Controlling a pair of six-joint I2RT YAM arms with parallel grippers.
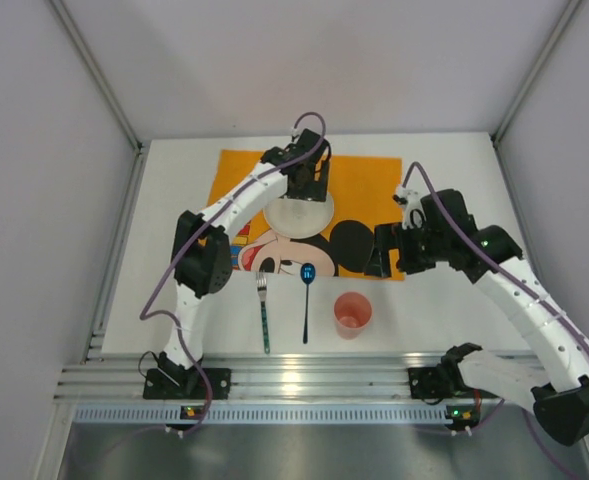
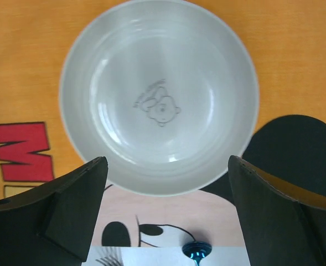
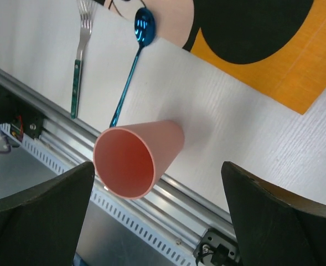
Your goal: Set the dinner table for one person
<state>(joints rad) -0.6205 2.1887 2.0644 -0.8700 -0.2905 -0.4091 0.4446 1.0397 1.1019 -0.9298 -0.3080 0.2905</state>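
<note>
On the white dinner table (image 1: 444,300) lies an orange mouse placemat (image 1: 364,180) with a white bowl (image 1: 299,215) on it. My left gripper (image 1: 307,192) hovers open just above the bowl (image 2: 159,94), its fingers (image 2: 74,210) spread wide and holding nothing. In front of the mat lie a green-handled fork (image 1: 264,315) and a blue spoon (image 1: 306,300). A pink cup (image 1: 352,313) stands upright to the right of the spoon. My right gripper (image 1: 381,252) hangs open above and to the right of the cup (image 3: 138,155), clear of it.
A ribbed aluminium rail (image 1: 294,380) runs along the table's near edge, close behind the cup in the right wrist view, where the rail (image 3: 179,210) shows. The fork (image 3: 79,61) and spoon (image 3: 135,50) lie side by side. Grey walls enclose the table on three sides.
</note>
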